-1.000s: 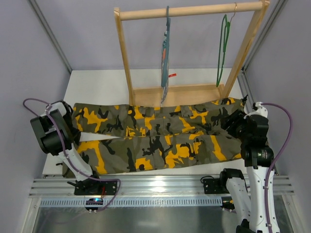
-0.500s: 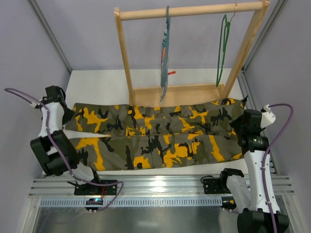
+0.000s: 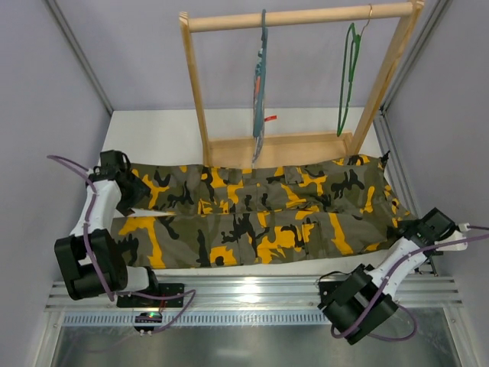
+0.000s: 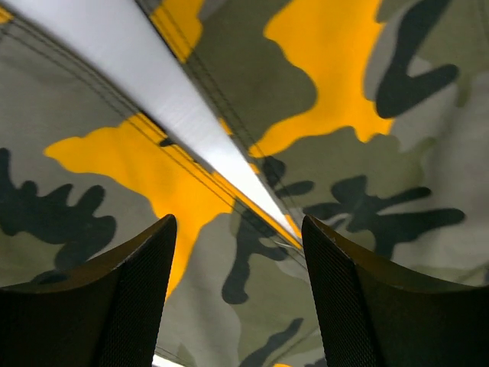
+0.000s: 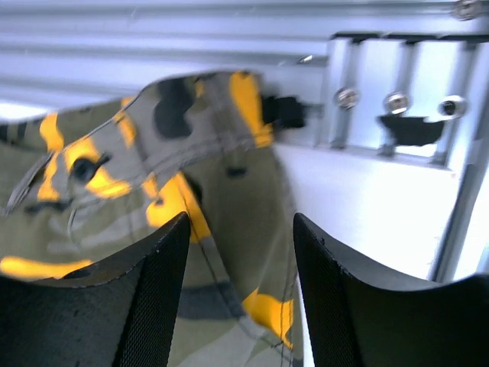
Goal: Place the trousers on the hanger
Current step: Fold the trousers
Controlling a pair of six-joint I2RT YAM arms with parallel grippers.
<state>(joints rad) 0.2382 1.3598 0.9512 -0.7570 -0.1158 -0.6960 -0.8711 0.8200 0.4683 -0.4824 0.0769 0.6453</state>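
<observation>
The camouflage trousers [image 3: 260, 214] lie flat across the white table [image 3: 164, 130], legs to the left, waist to the right. My left gripper [image 3: 131, 197] hovers open over the leg ends. In the left wrist view its fingers [image 4: 130, 298] frame camouflage cloth [image 4: 336, 99] and the white strip of table between the legs, with nothing held. My right gripper [image 3: 411, 229] is open at the near right corner of the waist; the right wrist view shows the waistband edge [image 5: 191, 122] beneath the right gripper [image 5: 241, 298]. The green hanger [image 3: 350, 76] hangs on the wooden rack.
The wooden rack [image 3: 298, 17] stands at the back of the table. A blue-grey hanger with a striped cloth [image 3: 260, 84] hangs on it, left of the green one. An aluminium frame rail [image 5: 397, 99] runs close beside the right gripper. Grey walls close in both sides.
Both arms have moved over the trousers. The left gripper moved in from the far left edge over the leg ends and opened wider; the right dropped to the near right waist corner.
</observation>
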